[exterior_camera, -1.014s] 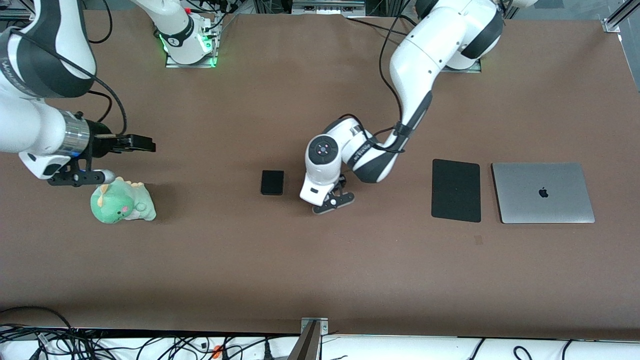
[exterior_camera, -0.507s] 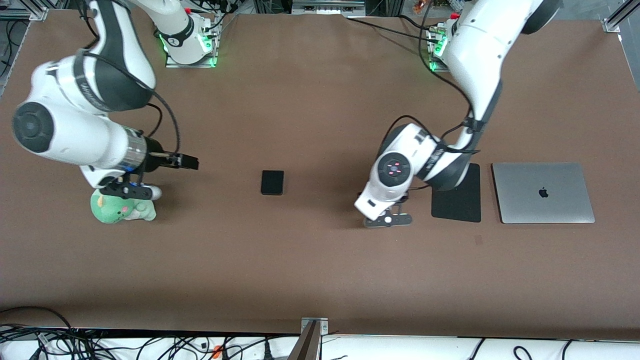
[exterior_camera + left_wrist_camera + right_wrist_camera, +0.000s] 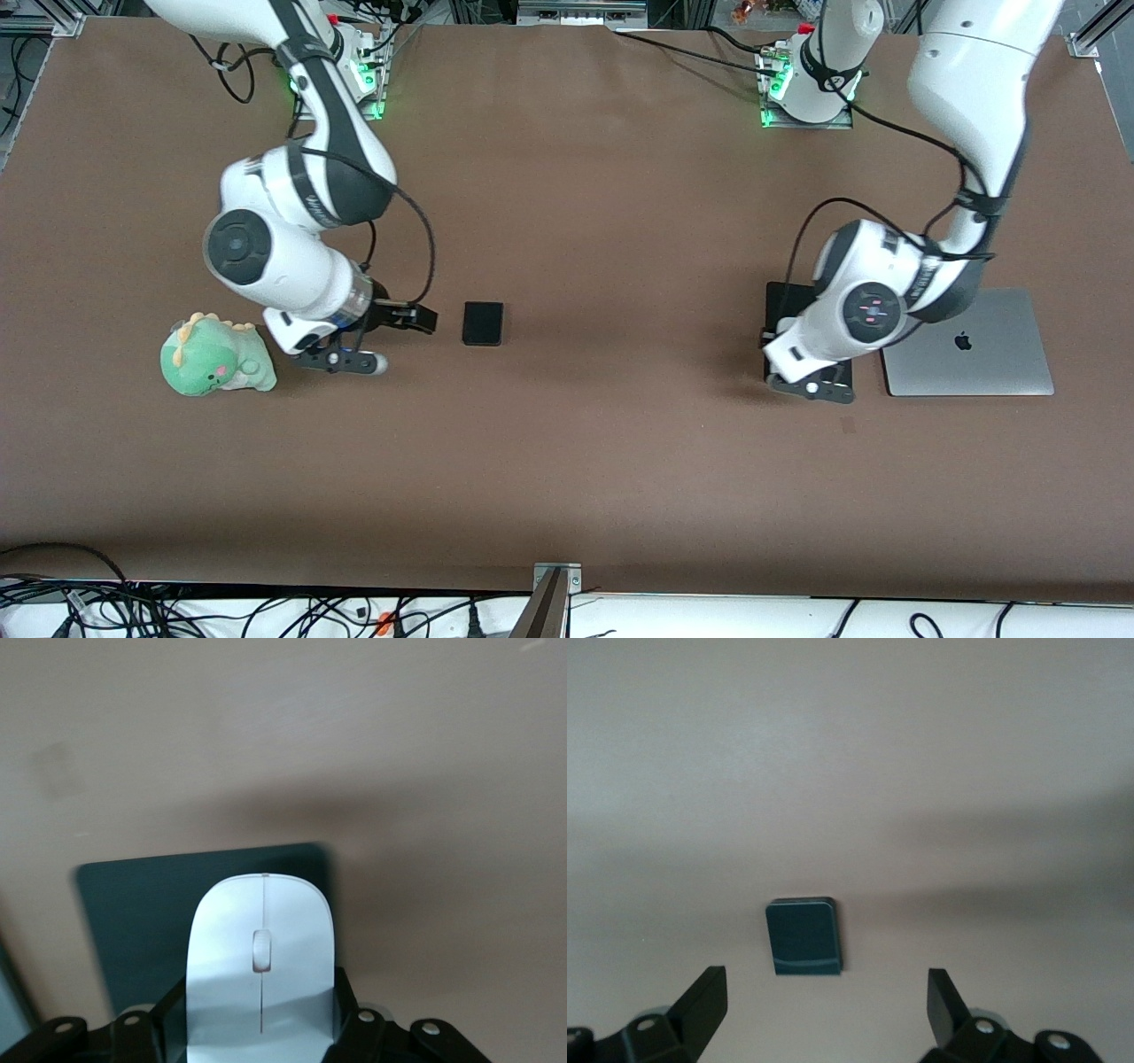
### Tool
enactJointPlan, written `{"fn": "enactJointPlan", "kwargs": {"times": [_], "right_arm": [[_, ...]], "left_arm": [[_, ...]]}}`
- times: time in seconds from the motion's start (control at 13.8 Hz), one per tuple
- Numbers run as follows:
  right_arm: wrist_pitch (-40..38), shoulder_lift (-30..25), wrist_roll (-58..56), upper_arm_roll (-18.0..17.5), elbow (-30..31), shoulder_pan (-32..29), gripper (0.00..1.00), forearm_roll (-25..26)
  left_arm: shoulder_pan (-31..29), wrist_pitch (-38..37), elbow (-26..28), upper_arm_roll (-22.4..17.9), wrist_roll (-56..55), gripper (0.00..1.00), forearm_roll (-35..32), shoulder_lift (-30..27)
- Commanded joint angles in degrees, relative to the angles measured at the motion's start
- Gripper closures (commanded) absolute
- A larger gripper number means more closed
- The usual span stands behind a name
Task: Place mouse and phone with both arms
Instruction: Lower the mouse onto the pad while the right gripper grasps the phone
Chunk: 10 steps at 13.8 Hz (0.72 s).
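Note:
The white mouse point(image 3: 262, 966) sits between the fingers of my left gripper point(image 3: 262, 1020), which is shut on it and holds it over the black mat point(image 3: 133, 921). In the front view the left gripper point(image 3: 804, 370) is over the mat point(image 3: 775, 306) and the arm hides the mouse. The black phone point(image 3: 483, 323) lies flat at the table's middle. My right gripper point(image 3: 415, 317) is open and empty, well above the table just beside the phone, toward the right arm's end. In the right wrist view the phone point(image 3: 803, 937) lies just ahead of the open gripper point(image 3: 826, 988).
A closed silver laptop point(image 3: 983, 368) lies beside the mat toward the left arm's end, partly covered by the left arm. A green dinosaur plush point(image 3: 215, 357) sits beside the right arm's wrist, toward the right arm's end.
The left arm has carried the mouse from the table's middle to over the black mat. The right arm has swung from over the plush to beside the phone.

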<state>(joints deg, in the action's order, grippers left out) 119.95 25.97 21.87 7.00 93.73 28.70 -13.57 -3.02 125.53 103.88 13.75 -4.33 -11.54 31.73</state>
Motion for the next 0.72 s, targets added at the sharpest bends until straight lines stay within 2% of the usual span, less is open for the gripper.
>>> {"fn": "enactJointPlan", "kwargs": {"times": [0.0,0.22,0.29,0.43,0.51,0.58,0.65], "right_arm": [[7.29,-0.22,0.54,0.64,5.4,3.98,0.0,-1.11],[15.19,1.71,2.47,0.73,10.15,6.8,0.0,-0.93],[17.48,2.76,2.56,0.73,11.29,7.76,0.0,-1.02],[21.35,4.61,4.66,0.82,13.23,9.61,0.0,-0.93],[23.46,5.23,5.45,0.82,14.28,10.14,0.0,-0.93],[25.05,5.84,6.25,0.82,15.07,10.75,0.0,-0.93],[26.11,6.54,7.82,0.82,15.26,11.28,0.0,-0.93]], "left_arm": [[-4.36,4.54,5.72,1.45,5.64,0.61,-0.86,-2.2],[-4.36,6.3,6.52,1.45,5.65,0.6,-0.77,-1.5],[-4.36,6.74,6.52,1.45,5.65,0.54,-0.77,-0.98],[-4.36,7.01,6.52,1.45,5.38,0.28,-0.77,0.17],[-4.36,7.1,6.52,1.45,5.21,0.1,-0.77,0.52],[-4.45,7.01,6.6,1.45,5.21,0.0,-0.77,0.87],[-4.71,6.92,6.95,1.45,5.21,0.0,-0.77,0.7]]}}
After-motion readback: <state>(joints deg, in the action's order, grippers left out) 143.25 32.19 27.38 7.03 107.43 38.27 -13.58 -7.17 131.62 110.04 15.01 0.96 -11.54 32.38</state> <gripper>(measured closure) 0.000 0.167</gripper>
